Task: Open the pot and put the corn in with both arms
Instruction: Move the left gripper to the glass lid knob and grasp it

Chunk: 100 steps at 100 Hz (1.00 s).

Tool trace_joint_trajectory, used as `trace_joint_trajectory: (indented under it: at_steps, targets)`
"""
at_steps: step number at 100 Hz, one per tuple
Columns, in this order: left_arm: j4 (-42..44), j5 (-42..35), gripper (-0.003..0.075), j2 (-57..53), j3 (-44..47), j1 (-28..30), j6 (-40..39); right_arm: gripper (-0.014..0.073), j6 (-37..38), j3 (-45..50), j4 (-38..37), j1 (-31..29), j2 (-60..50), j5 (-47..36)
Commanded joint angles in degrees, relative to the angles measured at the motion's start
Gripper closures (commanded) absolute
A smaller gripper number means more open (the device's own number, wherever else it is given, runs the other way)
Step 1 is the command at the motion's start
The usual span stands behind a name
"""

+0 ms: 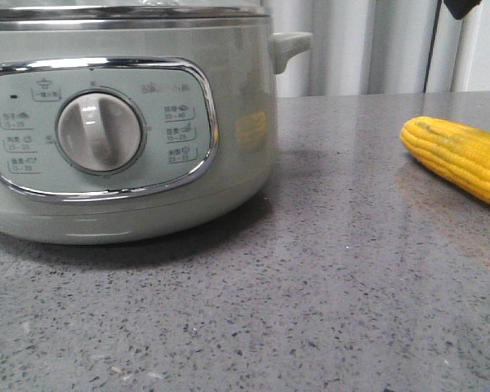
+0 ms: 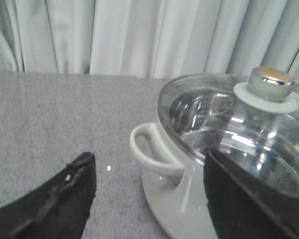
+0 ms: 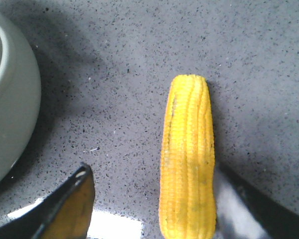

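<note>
The pot [image 1: 122, 122], pale grey-green with a round dial [image 1: 99, 131], fills the left of the front view. In the left wrist view its glass lid [image 2: 224, 114] with a chrome-topped knob [image 2: 271, 83] sits closed on the steel rim. My left gripper [image 2: 148, 167] is open and hovers over the pot's side handle [image 2: 152, 149], one finger over the table and the other over the lid's edge. The yellow corn [image 1: 461, 155] lies on the table at the right. My right gripper [image 3: 154, 174] is open above it, and the corn [image 3: 187, 159] lies between the fingers, close to one of them.
The speckled grey table [image 1: 327, 286] stretches in front of and between pot and corn. Pale curtains [image 2: 139, 35] hang behind the table's far edge. A dark part of an arm [image 1: 461, 6] shows at the top right of the front view.
</note>
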Motion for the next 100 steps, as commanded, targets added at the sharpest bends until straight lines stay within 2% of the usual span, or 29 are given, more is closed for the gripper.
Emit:
trace_joint_trajectory:
  at_steps: [1,27,48,60,78,86,100]
  targets:
    - [-3.9,-6.5,0.0323,2.4,-3.8,0.1,5.4,0.0153,-0.4,-2.0,-0.4,-0.1,-2.0,-3.3]
    - [-23.2,-7.0,0.0323,15.2,-11.9,0.0,25.0,0.0153,-2.6,-2.0,0.5,-0.1,-5.3,-3.1]
    - [-30.2,-7.3,0.0321,24.5,-17.5,-7.0,40.3,0.0153,-2.7,-2.0,0.5,-0.1,-8.8,-3.0]
    - [-30.2,-9.8,0.0288,29.3,-19.1,-13.3,42.1,0.0153,-2.7,-1.9,0.5,-0.1,-10.5,-2.1]
    - [-30.2,-22.1,0.0202,35.6,-19.7,-21.9,42.1,0.0153,-2.7,-1.9,0.5,-0.1,-12.6,-1.6]
    - [-30.2,-25.3,0.0202,38.4,-19.8,-23.6,42.1,0.0153,-2.7,-1.9,0.5,-0.1,-13.2,-1.6]
    - [-31.0,-25.6,0.0203,42.6,-19.8,-24.3,42.0,0.0154,-2.7,-1.9,0.4,-0.1,-13.3,-1.6]
